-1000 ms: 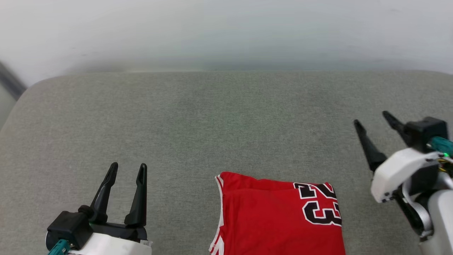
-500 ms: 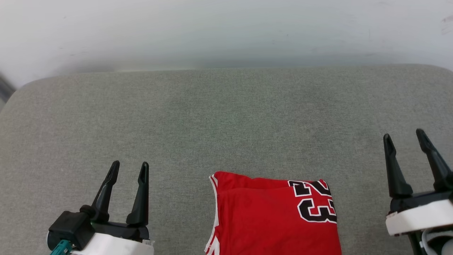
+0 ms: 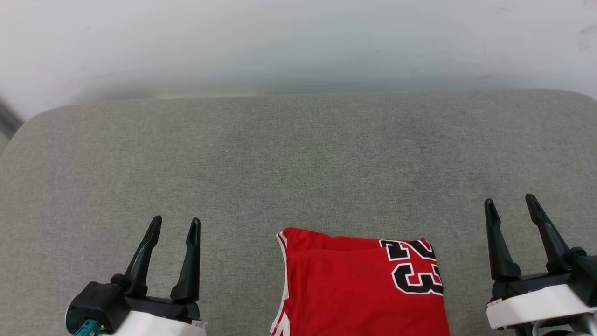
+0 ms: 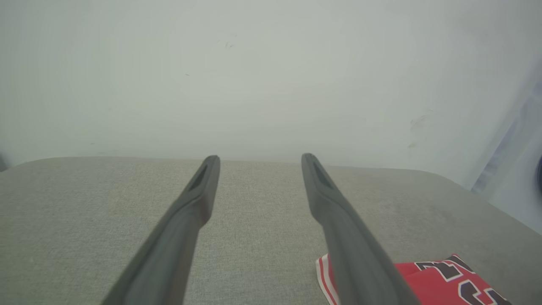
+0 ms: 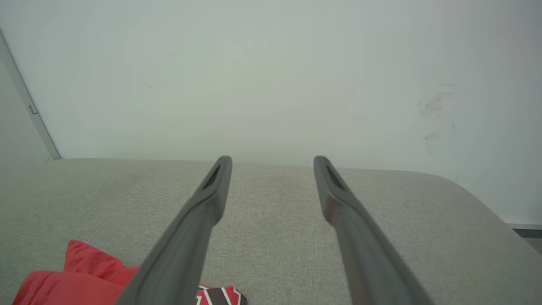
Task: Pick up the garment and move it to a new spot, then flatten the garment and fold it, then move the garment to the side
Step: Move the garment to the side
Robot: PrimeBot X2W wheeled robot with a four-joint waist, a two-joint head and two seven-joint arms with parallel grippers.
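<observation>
The garment (image 3: 354, 284), a red jersey with black white-outlined numbers and striped trim, lies folded at the near edge of the grey cushion, running off the bottom of the head view. It also shows low in the left wrist view (image 4: 427, 281) and the right wrist view (image 5: 76, 281). My left gripper (image 3: 176, 226) stands open to its left, apart from it, nothing between its fingers. My right gripper (image 3: 510, 206) is open to the garment's right, also empty and clear of the cloth.
The grey fabric cushion (image 3: 298, 163) spreads wide beyond the garment, with rounded far corners. A pale wall (image 3: 298, 42) rises right behind its far edge. A narrow door frame or rail (image 5: 25, 106) stands at the left in the right wrist view.
My right gripper has swung from a tilted pose at the far right down and nearer, its fingers now pointing up the view. The camera shifted slightly. Left gripper and garment stay put.
</observation>
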